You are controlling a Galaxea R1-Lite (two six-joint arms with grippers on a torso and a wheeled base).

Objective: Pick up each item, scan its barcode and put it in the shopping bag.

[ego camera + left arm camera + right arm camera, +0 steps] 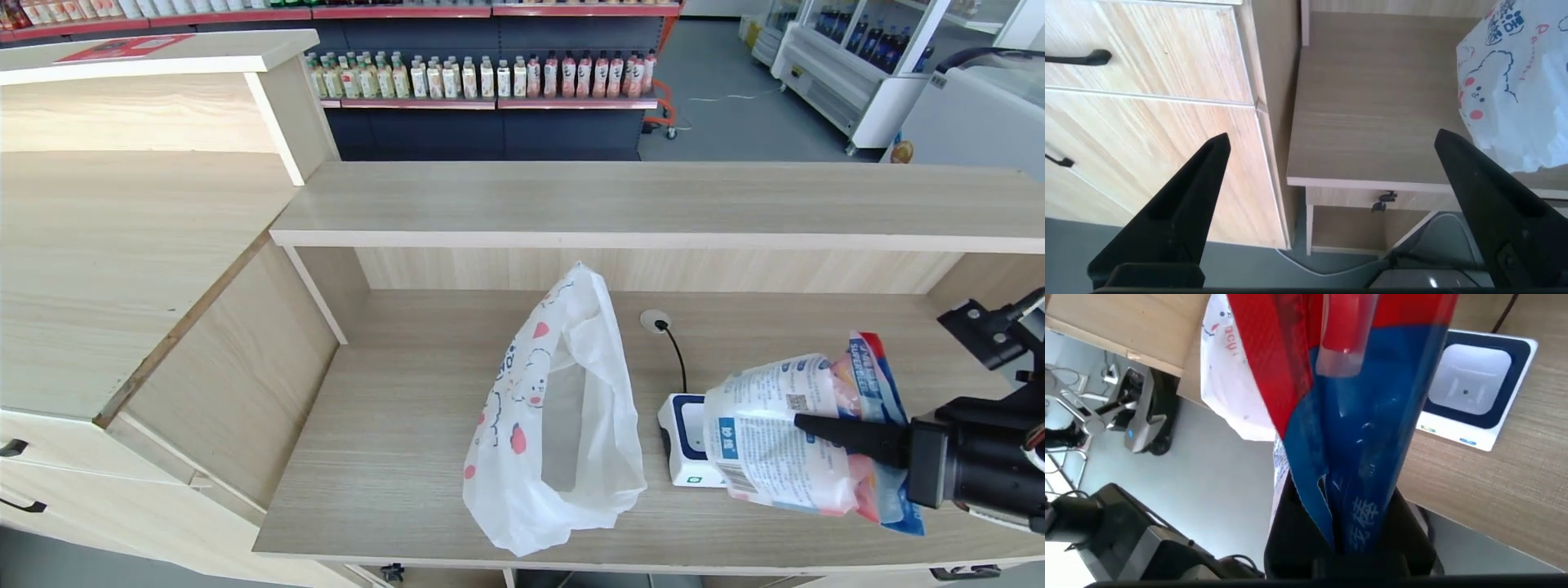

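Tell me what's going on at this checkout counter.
The right gripper holds a blue, red and white packet over the scanner on the counter. The white shopping bag stands open beside the scanner. The left gripper hangs open near the counter's front corner, holding nothing.

A light wood-grain laminate counter (392, 408) carried everything, its lower desk surface set beneath a raised ledge (653, 204) of the same laminate along the back. On the desk stood a white plastic shopping bag (522, 392) printed with red spots and cartoon figures (slumped, its mouth gaping). Just beside it, on the robot's right, lay a white box-shaped barcode scanner (684, 441) with a dark blue window frame. Its thin black cable (678, 359) ran back across the surface to a round grey grommet (653, 320).
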